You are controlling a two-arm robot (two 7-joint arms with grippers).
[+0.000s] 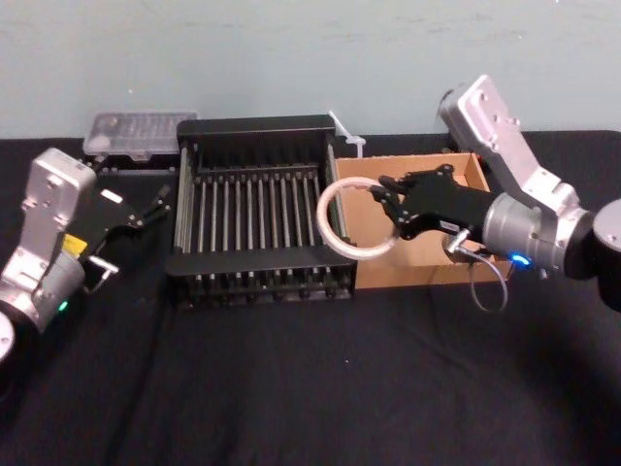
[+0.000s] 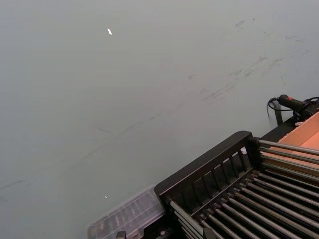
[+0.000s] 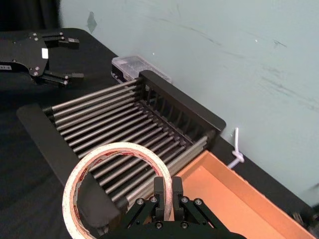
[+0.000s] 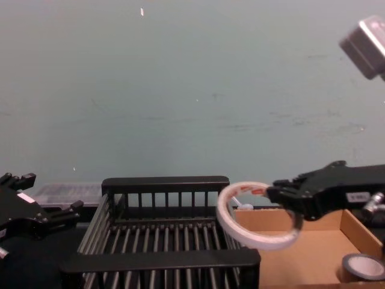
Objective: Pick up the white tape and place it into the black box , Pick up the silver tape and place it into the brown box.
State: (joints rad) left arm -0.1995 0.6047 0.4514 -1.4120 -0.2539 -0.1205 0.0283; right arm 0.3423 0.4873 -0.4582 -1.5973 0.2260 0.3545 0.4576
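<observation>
The right end effector [image 1: 390, 206] is closed on the white tape [image 1: 325, 218], its fingers pinching the ring's right side through the hollow centre. The roll hangs in the air, standing on edge and tilted, above the place where the right rim of the black box [image 1: 257, 126] meets the left end of the brown box [image 1: 427, 272]. It touches neither box. The right arm comes in from the right, its forearm crossing over the near right part of the brown box and its wrist pointing left.

The left end effector [image 1: 155, 206] hovers left of the black box with its fingers spread apart and nothing between them. Its arm is bent low at the left edge of the scene.

A black cloth covers the desk [image 1: 291, 388], and a pale blue-green wall [image 1: 291, 58] with faint scuffs stands behind it.

The black box sits at the middle of the desk, with bare bars for its floor. The brown box stands just beside it on the right. In the chest view the silver tape [image 4: 363, 267] lies flat at that box's near right corner, seemingly on its floor. A clear plastic case [image 1: 141, 131] lies at the far left, touching the black box's far left corner.
</observation>
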